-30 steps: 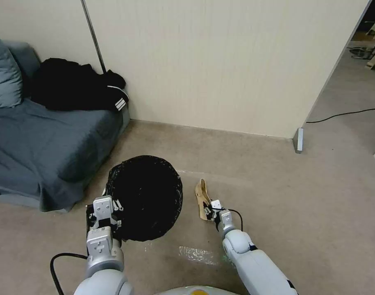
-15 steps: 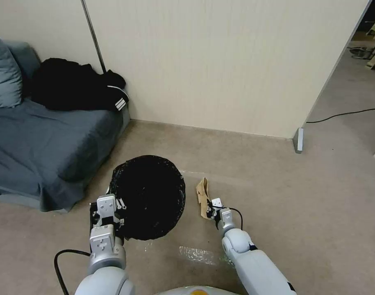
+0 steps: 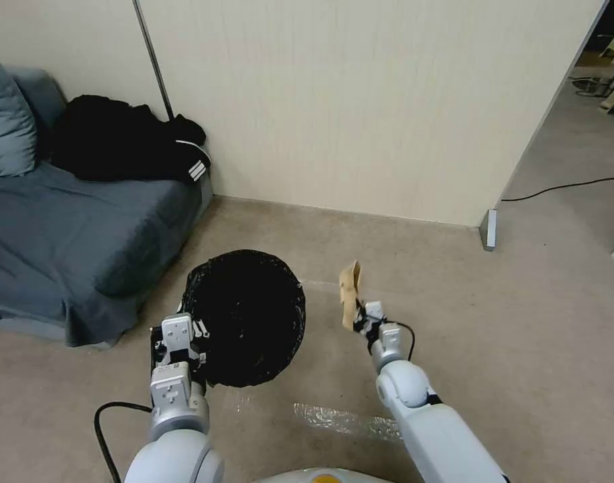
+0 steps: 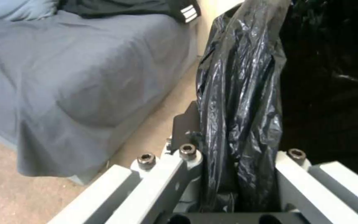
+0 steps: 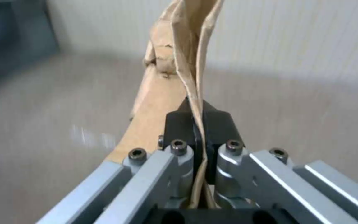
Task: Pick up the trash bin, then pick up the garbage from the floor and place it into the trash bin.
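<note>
The trash bin (image 3: 249, 315) shows as a round mouth lined with glossy black bag, held off the floor at the head view's lower middle. My left gripper (image 3: 179, 349) is shut on its left rim; the left wrist view has the bunched black liner (image 4: 239, 124) pinched between the fingers. The garbage in hand is a tan paper bag (image 3: 350, 295), lifted above the floor to the right of the bin. My right gripper (image 3: 364, 320) is shut on its lower end. In the right wrist view the bag's (image 5: 179, 62) folded edge runs between the two black pads (image 5: 179, 127).
A grey sofa (image 3: 65, 241) with a black garment (image 3: 119, 141) stands at the left against the wall. A clear plastic wrapper (image 3: 340, 419) lies on the floor near my base. A black cable (image 3: 561, 188) crosses the floor at the right, past the wall corner (image 3: 489, 228).
My right gripper has lifted the tan paper bag off the floor, up and slightly to the right. The bin in my left gripper has shifted a little to the right.
</note>
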Motion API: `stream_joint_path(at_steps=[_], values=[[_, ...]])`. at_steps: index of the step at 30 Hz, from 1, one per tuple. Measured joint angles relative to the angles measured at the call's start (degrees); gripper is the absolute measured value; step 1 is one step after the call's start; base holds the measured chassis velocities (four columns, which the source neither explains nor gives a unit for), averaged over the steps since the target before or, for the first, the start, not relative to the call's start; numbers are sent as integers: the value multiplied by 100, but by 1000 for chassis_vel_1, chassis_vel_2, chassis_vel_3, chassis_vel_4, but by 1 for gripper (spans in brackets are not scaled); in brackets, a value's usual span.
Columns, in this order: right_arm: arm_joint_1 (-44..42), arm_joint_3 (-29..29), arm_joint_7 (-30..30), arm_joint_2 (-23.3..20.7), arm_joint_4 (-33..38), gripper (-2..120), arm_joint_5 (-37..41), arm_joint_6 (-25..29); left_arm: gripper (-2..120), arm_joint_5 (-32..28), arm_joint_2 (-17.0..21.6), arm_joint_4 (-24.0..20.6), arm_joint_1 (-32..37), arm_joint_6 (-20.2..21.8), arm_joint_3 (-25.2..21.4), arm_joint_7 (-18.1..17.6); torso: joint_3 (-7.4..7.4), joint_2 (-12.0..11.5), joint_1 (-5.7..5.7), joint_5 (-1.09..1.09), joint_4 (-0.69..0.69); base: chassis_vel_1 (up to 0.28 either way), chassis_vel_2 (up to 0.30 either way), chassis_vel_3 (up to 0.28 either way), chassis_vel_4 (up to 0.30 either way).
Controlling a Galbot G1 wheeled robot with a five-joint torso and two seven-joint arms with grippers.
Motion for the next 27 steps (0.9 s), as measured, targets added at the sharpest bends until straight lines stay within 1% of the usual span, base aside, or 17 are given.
stream_joint_path(at_steps=[2, 3, 4, 7, 8, 9, 10, 11, 13, 15, 16, 17, 20, 21, 24, 25, 27], values=[[-319, 128, -43, -100, 958, 0, -90, 149, 1, -8, 28, 55, -33, -12, 15, 6, 0, 0, 0, -2, 0, 0, 0, 0, 0], [-449, 171, -137, -145, 1305, 0, -127, 286, 1, -14, 41, 76, -46, -12, 18, 9, 0, 0, 0, -2, 0, 0, 0, 0, 0], [-449, 171, -137, -145, 1305, 0, -127, 286, 1, -14, 41, 76, -46, -12, 18, 9, 0, 0, 0, -2, 0, 0, 0, 0, 0], [-836, 203, -616, -321, 2340, 0, -196, 772, 1, -45, 54, 134, -90, -7, 59, 66, 0, 0, 0, -2, 1, 0, 0, 0, 0], [-930, 173, -730, -378, 2566, 0, -214, 875, 1, -87, 54, 139, -107, 13, 67, 77, 0, 0, 0, -2, 0, 0, 0, 0, 0], [-930, 173, -730, -378, 2566, 0, -214, 875, 1, -87, 54, 139, -107, 13, 67, 77, 0, 0, 0, -2, 0, 0, 0, 0, 0], [-1029, 119, -832, -436, 2780, 0, -230, 943, 1, -119, 54, 140, -117, 31, 71, 91, 0, 1, 0, -1, 0, 0, 0, 0, 0], [-1172, 16, -1005, -527, 3065, 0, -244, 1022, 1, -149, 64, 145, -125, 47, 71, 116, 0, 1, 0, -1, 0, 0, 0, 0, 0], [-1334, -175, -1257, -644, 3314, 0, -306, 1126, 1, -170, 78, 146, -123, 53, 69, 138, -1, 1, 0, -1, 0, 0, 0, 0, 0], [-1402, -355, -1366, -711, 3377, 0, -386, 1169, 1, -173, 79, 146, -119, 60, 86, 158, 0, 1, 0, -1, 0, 0, 0, 0, 0], [-1402, -355, -1366, -711, 3377, 0, -386, 1169, 1, -173, 79, 146, -119, 60, 86, 158, 0, 1, 0, -1, 0, 0, 0, 0, 0], [-1433, -537, -1394, -755, 3375, 0, -460, 1183, 1, -183, 76, 146, -109, 87, 111, 174, 0, 1, 0, -1, 0, 0, 0, 0, 0], [-1411, -959, -1390, -766, 3117, 0, -663, 1194, 1, -215, 67, 105, -73, 147, 160, 196, 0, 1, 0, -1, 0, 0, 0, 0, 0], [-1411, -959, -1390, -766, 3117, 0, -663, 1194, 1, -215, 67, 105, -73, 147, 160, 196, 0, 1, 0, -1, 0, 0, 0, 0, 0], [-1271, -1297, -1316, -651, 2740, 0, -717, 1193, 1, -216, 61, 55, -35, 149, 151, 196, 0, 1, 0, -1, 1, 0, 0, 0, 0], [-1271, -1297, -1316, -651, 2740, 0, -717, 1193, 1, -216, 61, 55, -35, 149, 151, 196, 0, 1, 0, -1, 1, 0, 0, 0, 0], [-1170, -1432, -1263, -584, 2514, 0, -760, 1192, 1, -203, 55, 24, -12, 159, 144, 208, 0, 1, 0, -1, 1, 0, 0, 0, 0]])
